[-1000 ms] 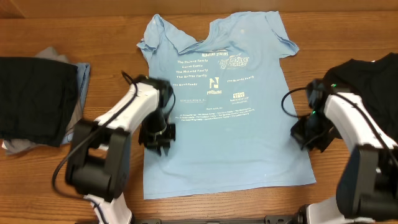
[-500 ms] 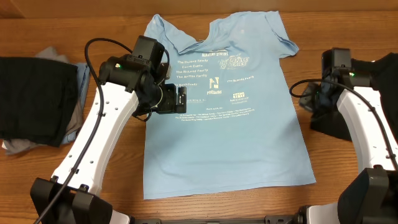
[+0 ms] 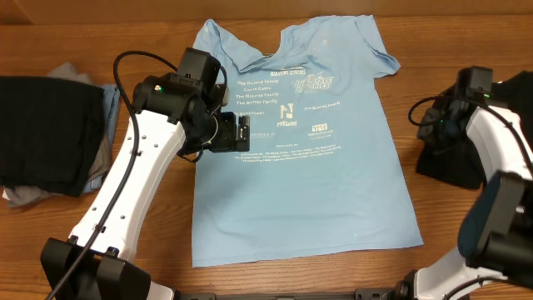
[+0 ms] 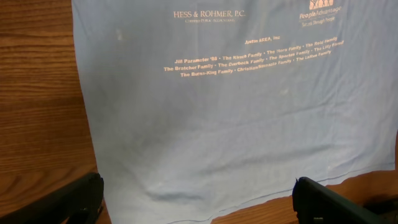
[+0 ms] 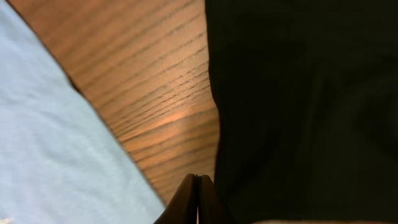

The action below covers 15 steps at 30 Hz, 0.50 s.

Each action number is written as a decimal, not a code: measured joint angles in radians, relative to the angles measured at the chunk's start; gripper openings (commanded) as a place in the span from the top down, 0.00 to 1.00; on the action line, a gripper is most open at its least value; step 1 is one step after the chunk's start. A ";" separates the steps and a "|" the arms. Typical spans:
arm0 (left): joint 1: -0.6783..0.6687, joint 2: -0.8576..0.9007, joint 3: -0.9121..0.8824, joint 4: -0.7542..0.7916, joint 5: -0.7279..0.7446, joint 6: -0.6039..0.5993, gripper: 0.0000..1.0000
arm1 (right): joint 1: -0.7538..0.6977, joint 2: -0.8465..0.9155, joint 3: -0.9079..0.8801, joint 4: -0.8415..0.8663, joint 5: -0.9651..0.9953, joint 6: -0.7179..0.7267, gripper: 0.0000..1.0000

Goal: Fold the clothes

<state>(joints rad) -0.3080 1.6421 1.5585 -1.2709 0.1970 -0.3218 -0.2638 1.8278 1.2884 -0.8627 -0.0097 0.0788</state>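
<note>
At the far left of the overhead frame we see a pile of dark clothes [image 3: 42, 137], black on top with grey and blue edges beneath. It looks folded, so we judge that part of the job done.

Just right of it, the left gripper [image 3: 240, 131] hangs over the left edge of the sky-blue T-shirt [image 3: 308, 192], its jaws spread wide and holding nothing. Its wrist view shows both fingertips apart above the hem.

The shirt fills the centre of the frame, lying flat on the wooden table [image 3: 466, 25] with its lettered side up, collar toward the top and sleeves out. We see no fold in it yet, so all of its folding is left.

At the right edge, the right gripper [image 5: 196, 200] is pressed together on nothing, over bare wood beside a black garment [image 5: 298, 93]. That one looks bunched, so we judge it awaits its turn.
</note>
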 measured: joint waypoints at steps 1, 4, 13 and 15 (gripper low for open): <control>0.000 0.000 0.000 0.000 0.000 0.000 0.00 | 0.000 0.012 0.000 0.009 -0.005 -0.011 0.96; 0.000 0.000 0.000 0.000 0.000 0.000 0.00 | -0.001 0.037 0.000 0.066 -0.012 -0.045 0.96; 0.000 0.000 0.000 0.000 0.000 0.000 0.00 | -0.052 0.074 0.000 0.208 -0.008 -0.074 0.96; 0.000 0.000 0.000 0.000 0.000 0.000 0.00 | -0.065 0.105 0.000 0.222 -0.009 -0.076 0.96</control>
<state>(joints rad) -0.3080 1.6421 1.5585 -1.2709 0.1970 -0.3222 -0.3290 1.9327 1.2888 -0.6411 -0.0185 0.0029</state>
